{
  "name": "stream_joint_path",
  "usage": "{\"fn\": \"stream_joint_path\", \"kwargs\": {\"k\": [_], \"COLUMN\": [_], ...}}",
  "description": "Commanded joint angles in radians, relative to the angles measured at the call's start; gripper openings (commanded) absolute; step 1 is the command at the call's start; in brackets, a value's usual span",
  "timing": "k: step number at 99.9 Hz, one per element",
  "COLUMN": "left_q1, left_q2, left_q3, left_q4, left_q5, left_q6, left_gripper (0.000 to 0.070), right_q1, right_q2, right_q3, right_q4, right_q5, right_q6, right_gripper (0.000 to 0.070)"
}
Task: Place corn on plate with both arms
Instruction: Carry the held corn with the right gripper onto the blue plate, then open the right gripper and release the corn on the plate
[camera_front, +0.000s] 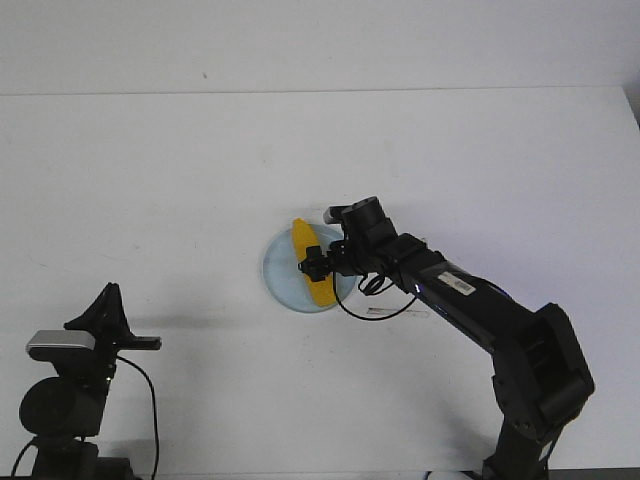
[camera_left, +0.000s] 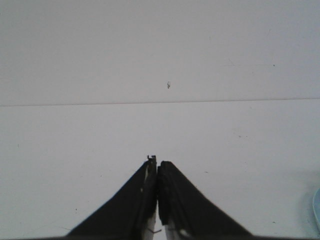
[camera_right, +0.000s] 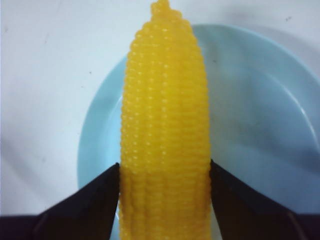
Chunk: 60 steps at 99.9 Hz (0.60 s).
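The bright yellow, knobbly plastic corn cob is clamped around its middle between the jaws of the right gripper, over the round pale-blue shallow plate, which sits near the middle of the white table. Whether the cob already rests on the plate cannot be told. The cob should be lowered until it lies flat and centred, then released gently so that rolling is avoided. The left gripper is closed on nothing near the front left corner.

The right arm reaches forward with its hand clamped, while the left hand rests closed.
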Motion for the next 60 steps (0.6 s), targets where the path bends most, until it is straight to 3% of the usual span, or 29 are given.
{"fn": "stream_joint_path", "kwargs": {"k": [1, 39, 52, 60], "left_q1": [0.001, 0.001, 0.001, 0.001], "left_q2": [0.000, 0.000, 0.000, 0.000], "left_q3": [0.010, 0.010, 0.010, 0.010], "left_q4": [0.014, 0.014, 0.014, 0.014], "left_q5": [-0.003, -0.003, -0.003, -0.003], "left_q6": [0.000, 0.000, 0.000, 0.000], "left_gripper": [0.0002, 0.0002, 0.0002, 0.0002], "right_q1": [0.008, 0.009, 0.008, 0.008], "right_q2": [0.029, 0.029, 0.030, 0.030], "right_q3": [0.026, 0.026, 0.026, 0.026], "right_q4": [0.006, 0.010, 0.010, 0.010], "right_q5": [0.010, 0.019, 0.018, 0.018], "right_q6": [0.018, 0.016, 0.016, 0.016], "right_gripper": [0.0323, 0.0379, 0.0502, 0.0508]}}
